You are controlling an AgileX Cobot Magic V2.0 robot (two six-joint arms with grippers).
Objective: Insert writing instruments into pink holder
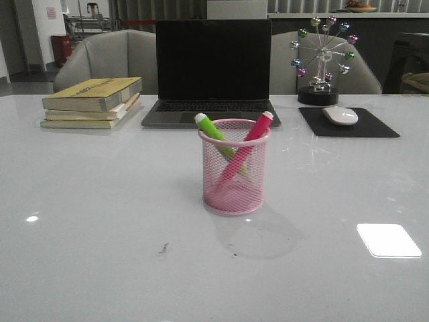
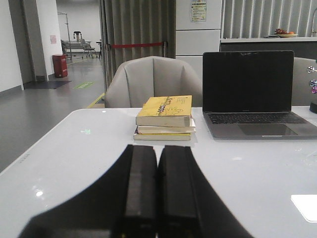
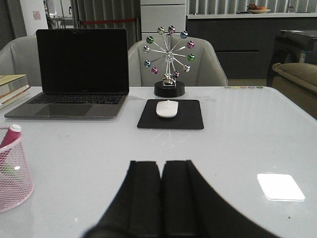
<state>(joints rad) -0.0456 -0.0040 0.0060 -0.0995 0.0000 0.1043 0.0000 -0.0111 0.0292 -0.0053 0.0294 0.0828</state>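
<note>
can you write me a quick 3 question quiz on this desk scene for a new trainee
1. True or false: both marker pens already stand inside the pink holder.
2. Which thing sits on the black mouse pad? A) the stack of books B) the white mouse C) the laptop
3. Fill in: both grippers are ____ and hold nothing.

Key
1. True: the green marker and the pink marker lean crossed in the cup.
2. B: the white mouse is on it; the books and the laptop rest on the table.
3. Shut: left gripper, right gripper.
</note>
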